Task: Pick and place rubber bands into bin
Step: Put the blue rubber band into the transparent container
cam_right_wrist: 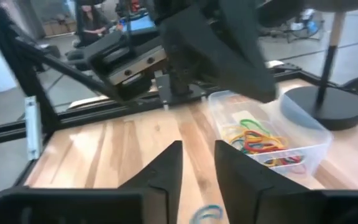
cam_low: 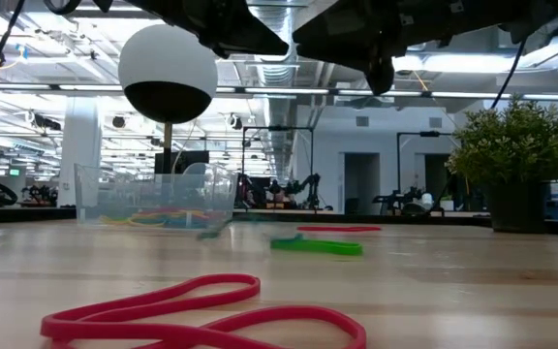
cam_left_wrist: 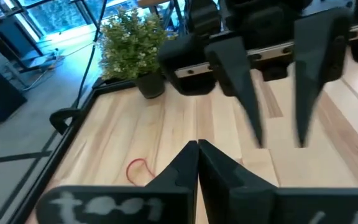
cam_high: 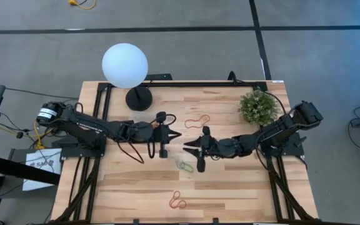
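Observation:
My left gripper [cam_high: 179, 133] hangs shut above the middle of the wooden table, and nothing shows between its fingers [cam_left_wrist: 197, 146]. Tip to tip with it, my right gripper [cam_high: 185, 147] stands open and empty [cam_right_wrist: 199, 149]. The clear bin [cam_right_wrist: 272, 134] sits on the table near the lamp's base and holds several coloured rubber bands [cam_right_wrist: 257, 140]. Loose bands lie flat on the table: a red one [cam_high: 197, 120] at the far side, a green and blue one [cam_high: 184, 165] under the grippers, and a red one [cam_high: 178, 200] near the front edge.
A white globe lamp [cam_high: 125, 65] on a black round base [cam_high: 139, 98] stands at the far left. A potted plant [cam_high: 257, 107] stands at the far right. Black frame rails run along the table's edges.

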`<control>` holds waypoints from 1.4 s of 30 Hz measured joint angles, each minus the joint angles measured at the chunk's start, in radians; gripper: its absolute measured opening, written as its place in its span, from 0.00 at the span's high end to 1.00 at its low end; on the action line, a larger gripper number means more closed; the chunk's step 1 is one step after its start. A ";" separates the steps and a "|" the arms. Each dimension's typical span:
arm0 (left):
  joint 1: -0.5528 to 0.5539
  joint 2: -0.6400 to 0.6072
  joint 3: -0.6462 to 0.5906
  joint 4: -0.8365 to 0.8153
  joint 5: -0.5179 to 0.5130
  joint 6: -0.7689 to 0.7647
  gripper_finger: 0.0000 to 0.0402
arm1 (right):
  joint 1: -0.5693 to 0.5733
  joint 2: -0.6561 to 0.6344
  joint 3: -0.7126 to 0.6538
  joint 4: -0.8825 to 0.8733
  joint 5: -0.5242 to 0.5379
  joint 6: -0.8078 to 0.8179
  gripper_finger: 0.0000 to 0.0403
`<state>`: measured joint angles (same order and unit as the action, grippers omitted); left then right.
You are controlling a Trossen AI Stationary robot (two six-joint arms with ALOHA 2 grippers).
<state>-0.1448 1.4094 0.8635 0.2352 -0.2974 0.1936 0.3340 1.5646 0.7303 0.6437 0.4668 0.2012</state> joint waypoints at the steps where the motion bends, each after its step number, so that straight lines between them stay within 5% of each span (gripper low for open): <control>1: 0.000 0.000 0.000 0.000 0.000 0.000 1.00 | 0.000 0.000 0.000 -0.001 0.015 0.000 0.77; 6: 0.000 0.000 0.000 -0.086 0.043 -0.034 1.00 | 0.000 0.000 0.000 -0.076 0.021 0.011 0.77; 14: -0.020 0.040 -0.001 -0.337 0.393 -0.125 1.00 | -0.009 0.000 0.000 -0.143 0.030 0.016 0.77; 19: -0.065 0.170 0.000 -0.296 0.395 -0.045 0.97 | -0.024 0.000 0.000 -0.152 0.030 0.019 0.77; 27: -0.085 0.352 0.077 -0.270 0.288 -0.046 0.77 | -0.028 0.000 0.000 -0.173 0.029 0.037 0.77; 33: -0.090 0.378 0.090 -0.293 0.421 -0.055 0.70 | -0.028 0.000 0.000 -0.198 0.029 0.037 0.77; 42: -0.092 0.378 0.091 -0.299 0.368 -0.060 0.70 | -0.028 0.000 0.000 -0.198 0.030 0.037 0.77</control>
<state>-0.2363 1.7874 0.9543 -0.0640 0.0708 0.1341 0.3058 1.5646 0.7303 0.4457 0.4965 0.2382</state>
